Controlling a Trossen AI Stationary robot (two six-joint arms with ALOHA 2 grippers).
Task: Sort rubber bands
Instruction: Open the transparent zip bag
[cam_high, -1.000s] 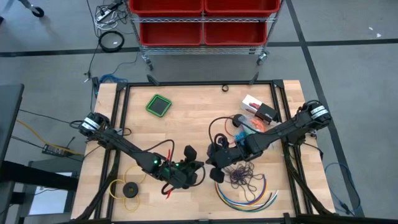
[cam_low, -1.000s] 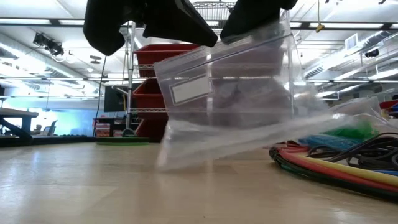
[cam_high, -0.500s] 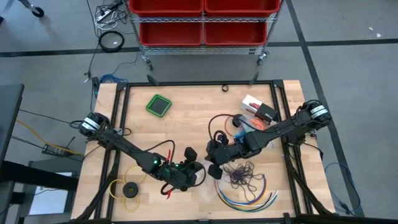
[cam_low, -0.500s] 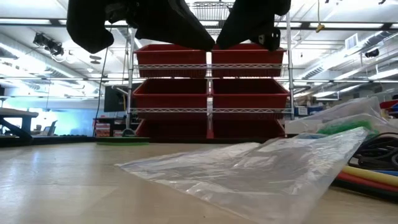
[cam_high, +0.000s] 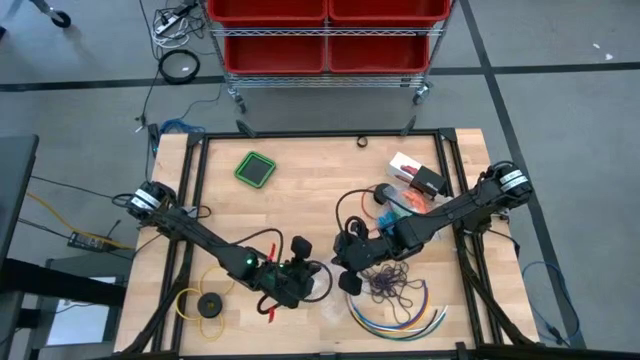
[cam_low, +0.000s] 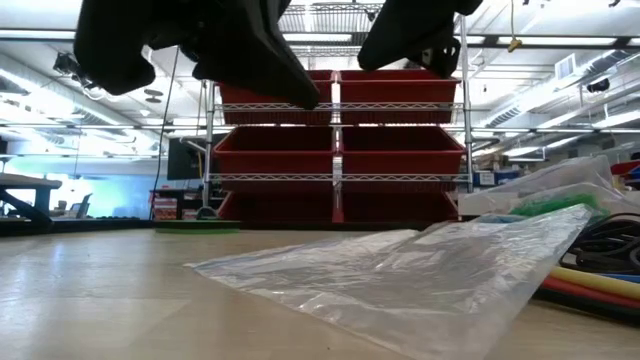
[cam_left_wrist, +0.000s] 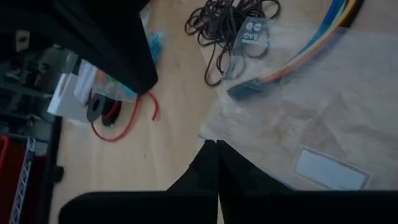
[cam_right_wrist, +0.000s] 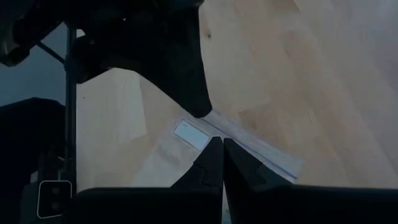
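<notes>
The left end effector (cam_high: 303, 283) hangs over the near middle of the counter (cam_high: 300, 190), its 2 fingers (cam_left_wrist: 211, 163) pressed together with nothing between them. The right end effector (cam_high: 343, 268) sits just to its right, also clenched and empty; its fingers (cam_right_wrist: 219, 158) meet tip to tip above the wood.

A clear plastic bag (cam_low: 420, 275) lies on the counter below and between the 2 end effectors, touching neither. Its white label patch (cam_left_wrist: 326, 169) faces up, and in the right wrist view its zip edge (cam_right_wrist: 249, 142) runs across the wood.

The dark purple rubber bands (cam_high: 392, 282) lie in a loose tangle on the counter at the near right, just right of the right end effector and beside the bag's far edge. Curved multicoloured cables (cam_high: 400, 312) arc along the near side of that tangle. Blue and orange bunches (cam_high: 403, 201) lie farther back on the right, by a small box (cam_high: 415, 174).

A green square lid (cam_high: 256, 168) lies at the far left, and a yellow ring with a black disc (cam_high: 205, 303) at the near left.
</notes>
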